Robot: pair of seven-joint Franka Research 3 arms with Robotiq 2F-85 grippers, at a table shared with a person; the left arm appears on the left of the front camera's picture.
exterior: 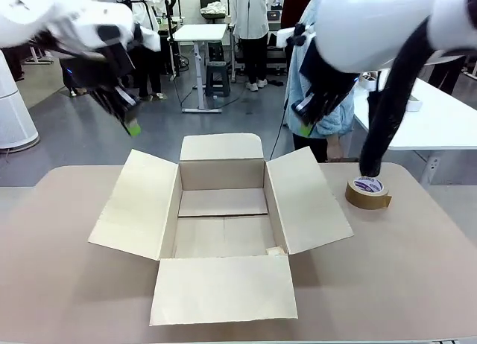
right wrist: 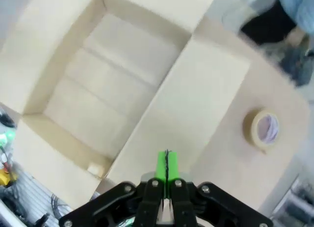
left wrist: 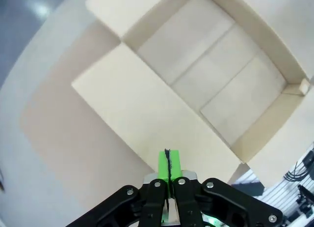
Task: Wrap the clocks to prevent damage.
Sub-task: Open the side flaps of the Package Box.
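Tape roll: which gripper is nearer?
Right. The right gripper hangs over the right flap of the cardboard box, toward the tape roll; the left gripper hangs over its left flap.

Cardboard box [exterior: 223, 288] mid-table, open, all 4 flaps splayed outward. Small pale scrap [exterior: 276, 250] sits on box floor in near-right corner. Brown tape roll [exterior: 368, 193] lies flat on table [exterior: 67, 284], right of box, about level w/ its far wall, apart from right flap; white/purple print on top. Tabletop beige, rounded far corners. Person [exterior: 341, 122] in lt-blue top stands at far side, right of centre. Bkgd: white table [exterior: 440, 124] far right; small white desk [exterior: 200, 33] far centre w/ dark stool [exterior: 218, 77] just beside it; grey floor.
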